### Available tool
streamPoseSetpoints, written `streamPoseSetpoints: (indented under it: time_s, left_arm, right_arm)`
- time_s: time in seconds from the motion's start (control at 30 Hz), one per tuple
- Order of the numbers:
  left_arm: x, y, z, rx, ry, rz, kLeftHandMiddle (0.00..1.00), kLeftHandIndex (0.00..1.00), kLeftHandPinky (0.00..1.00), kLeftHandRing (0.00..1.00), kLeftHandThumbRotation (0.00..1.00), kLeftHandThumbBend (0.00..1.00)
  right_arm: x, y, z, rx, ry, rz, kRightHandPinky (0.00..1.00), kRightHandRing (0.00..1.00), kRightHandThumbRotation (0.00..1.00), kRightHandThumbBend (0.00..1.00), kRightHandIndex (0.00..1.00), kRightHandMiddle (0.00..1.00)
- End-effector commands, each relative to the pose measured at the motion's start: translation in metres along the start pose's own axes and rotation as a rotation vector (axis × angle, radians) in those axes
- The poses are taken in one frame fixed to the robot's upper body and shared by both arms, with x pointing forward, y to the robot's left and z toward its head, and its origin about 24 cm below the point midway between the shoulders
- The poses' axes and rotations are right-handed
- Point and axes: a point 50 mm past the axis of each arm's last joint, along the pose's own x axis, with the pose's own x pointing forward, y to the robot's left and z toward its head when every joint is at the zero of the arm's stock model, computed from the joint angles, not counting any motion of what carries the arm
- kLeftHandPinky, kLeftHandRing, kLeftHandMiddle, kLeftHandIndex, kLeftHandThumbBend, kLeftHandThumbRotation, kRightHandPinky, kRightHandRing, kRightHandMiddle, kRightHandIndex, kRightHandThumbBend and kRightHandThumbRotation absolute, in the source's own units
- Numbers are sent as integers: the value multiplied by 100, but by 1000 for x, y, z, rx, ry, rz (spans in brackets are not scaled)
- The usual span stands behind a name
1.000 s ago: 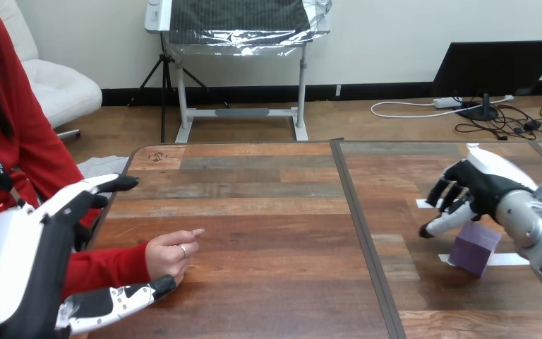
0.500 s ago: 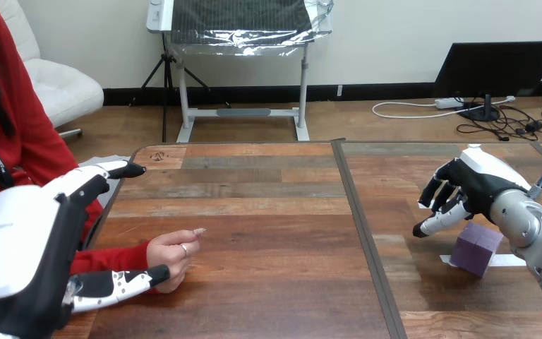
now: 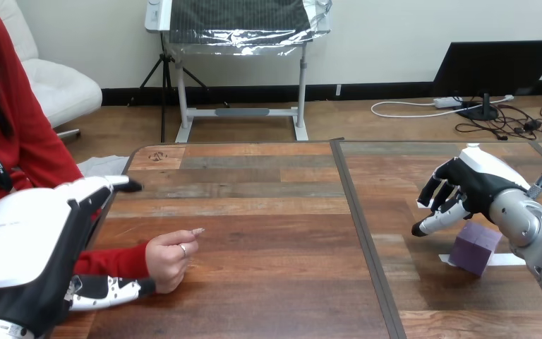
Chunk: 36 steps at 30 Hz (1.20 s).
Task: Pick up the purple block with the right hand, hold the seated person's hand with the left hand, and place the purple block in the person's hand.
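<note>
A purple block (image 3: 474,248) stands on the table at the right, on white tape marks. My right hand (image 3: 466,191) rests on the table just left of and behind it, fingers relaxed and spread, holding nothing. The person's hand (image 3: 171,258) rests on the table at the lower left, loosely curled, at the end of a red sleeve. My left hand (image 3: 35,247) is at the lower left with its fingers straight. Its thumb (image 3: 109,289) lies beside the person's wrist and its fingers (image 3: 106,185) reach over the sleeve. Nothing is curled round the wrist.
The wooden table (image 3: 268,212) has a dark seam (image 3: 363,240) running front to back, between the person's hand and the block. A white tape strip (image 3: 504,260) lies right of the block.
My left hand has come down a little, its thumb still beside the person's wrist. My right hand has hardly moved beside the block.
</note>
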Motion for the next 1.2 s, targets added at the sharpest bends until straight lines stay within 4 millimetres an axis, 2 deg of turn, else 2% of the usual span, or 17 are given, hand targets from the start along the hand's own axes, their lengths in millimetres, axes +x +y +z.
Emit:
streamPoseSetpoints:
  time_s: [0.0,0.27,0.67,0.87,0.93,0.97,1.0,1.17]
  left_arm:
    - [12,4,1,24,-34,10,80,76,68,78,22,100]
    - [13,3,-1,8,-33,26,80,76,69,77,24,100]
    - [10,3,2,-81,-9,63,81,79,70,79,32,100]
    - [6,0,5,-291,-7,95,82,80,69,80,38,98]
    - [4,0,5,-342,-9,104,83,81,69,81,41,96]
    - [3,-1,5,-370,-17,112,83,81,69,81,41,96]
    - [2,-1,5,-385,-22,117,84,81,68,81,44,94]
    - [-2,-3,7,-442,-46,145,84,82,68,81,51,89]
  right_arm:
    - [4,-31,32,34,-122,-107,46,49,0,75,55,54]
    - [4,-33,31,42,-130,-102,50,54,0,74,59,58]
    - [2,-38,29,76,-151,-89,59,65,2,78,70,70]
    - [1,-40,27,55,-148,-86,62,70,13,80,76,76]
    - [1,-41,26,46,-146,-85,62,70,21,80,77,76]
    - [1,-41,26,39,-144,-85,62,70,21,80,77,76]
    - [0,-42,25,36,-143,-86,61,70,27,81,78,76]
    - [0,-43,22,26,-132,-94,60,70,36,82,79,76]
